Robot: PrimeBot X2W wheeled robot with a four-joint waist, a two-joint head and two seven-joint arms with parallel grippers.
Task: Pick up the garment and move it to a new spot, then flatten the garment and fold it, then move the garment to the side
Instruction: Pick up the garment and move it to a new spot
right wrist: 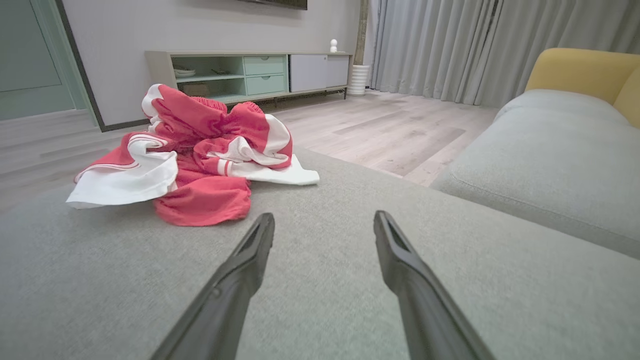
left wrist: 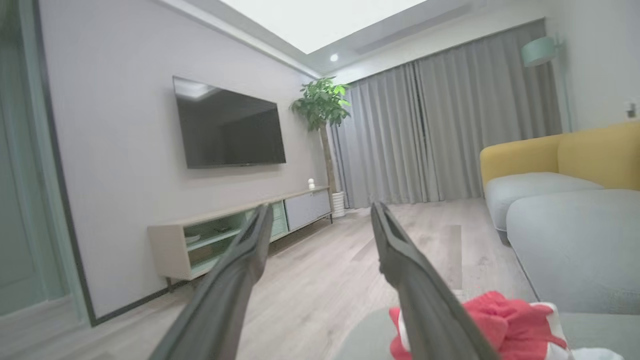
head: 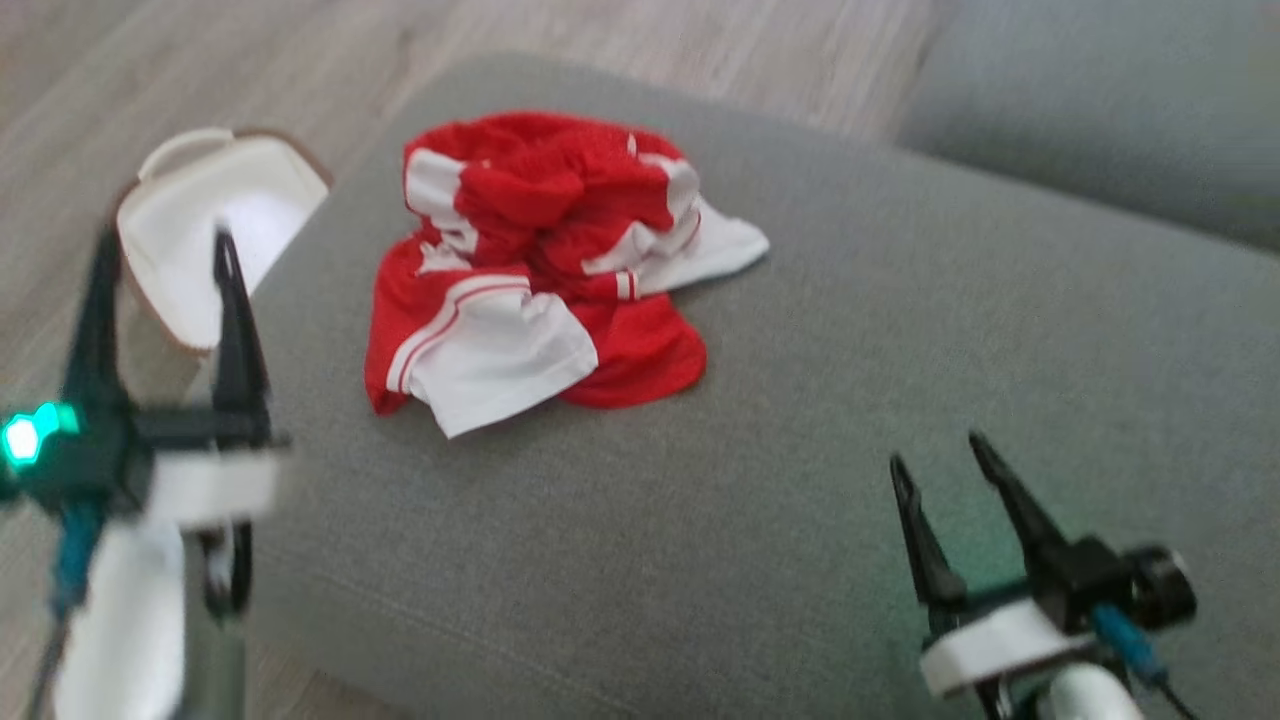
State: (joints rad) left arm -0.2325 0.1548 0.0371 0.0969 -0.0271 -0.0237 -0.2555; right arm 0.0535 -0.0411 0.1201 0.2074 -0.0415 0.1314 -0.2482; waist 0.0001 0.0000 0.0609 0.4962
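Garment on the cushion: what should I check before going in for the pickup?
1. Garment lying crumpled on the grey cushion, nothing on it: ok.
2. Left gripper open and empty: ok.
3. Right gripper open and empty: ok.
4. Bare cushion between right gripper and garment: ok.
5. Left gripper aimed at garment: not ok; it sits left of the cushion, by a white bin, pointing past the garment.
6. Which fold is waistband or hem: cannot tell.
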